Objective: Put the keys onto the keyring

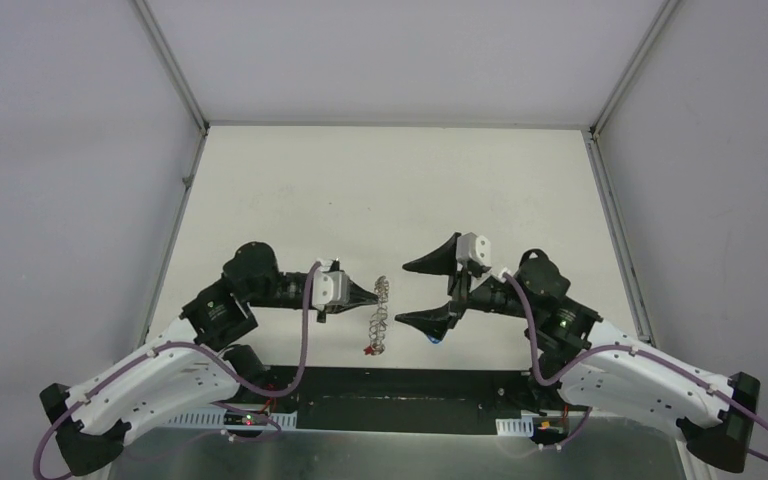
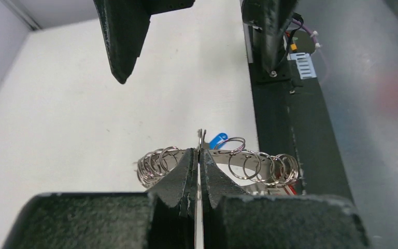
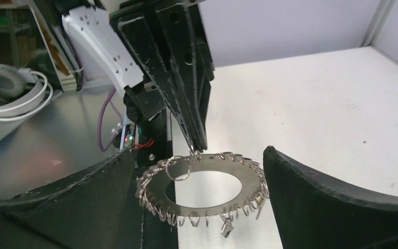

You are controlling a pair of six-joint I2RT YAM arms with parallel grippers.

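The left claw (image 2: 199, 154) is pressed shut on the thin rim of the keyring (image 3: 251, 181) — a flat metal disc with many small split rings around its edge — and holds it above the table (image 1: 380, 190). The right claw (image 1: 401, 292) has its jaws wide apart, both just short of the disc, with nothing between them.

The risk, as I judge it, is this: the grip on the rim is narrow, so a push from the right claw could turn the disc or make it slip out. Also, no key is in hand, so threading cannot begin until one is picked up.

In the top view the blue-tagged key (image 2: 217, 139) is apart from the keyring, low under the nearer finger of the right claw — seemingly on the table. In the left wrist view it shows just beyond the clamped rim. The yellow-tagged key I cannot find in any view.
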